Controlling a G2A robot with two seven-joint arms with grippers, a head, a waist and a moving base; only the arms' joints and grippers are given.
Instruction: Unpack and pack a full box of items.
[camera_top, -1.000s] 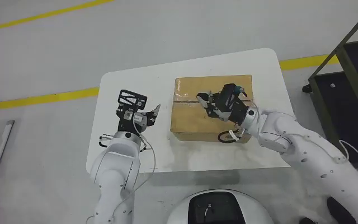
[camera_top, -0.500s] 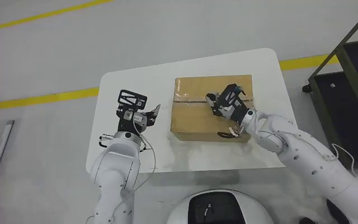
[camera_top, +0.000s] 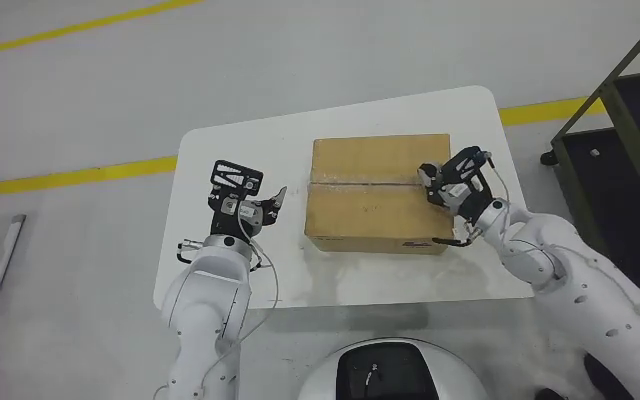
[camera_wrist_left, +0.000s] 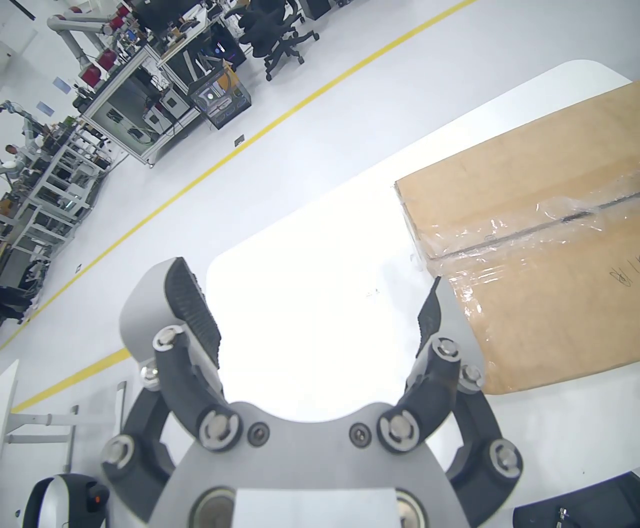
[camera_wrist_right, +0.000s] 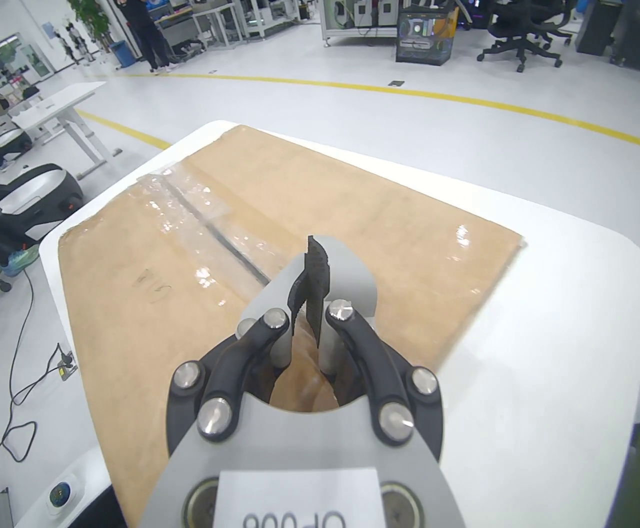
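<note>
Sitting shut on the white table (camera_top: 230, 150), the cardboard box (camera_top: 378, 193) lies lengthwise across the middle of it, its two top flaps meeting at a centre seam covered by wrinkled clear tape (camera_wrist_right: 200, 210). My right claw (camera_wrist_right: 315, 265) is above the box top at the right-hand end of that seam, close to the box's edge, and its two fingers are clenched tight together; I can make out nothing between the pads. My left claw (camera_wrist_left: 320, 295) hangs over bare table just beside the box's left end, released and spread wide, with one fingertip close to the middle of that end, though I cannot tell whether it touches. A small pen scribble (camera_wrist_right: 150, 285) marks the flap nearer to me. Beyond the table the pale floor carries a yellow line (camera_top: 90, 175), and a dark metal cart (camera_top: 600, 150) stands off to the right.
</note>
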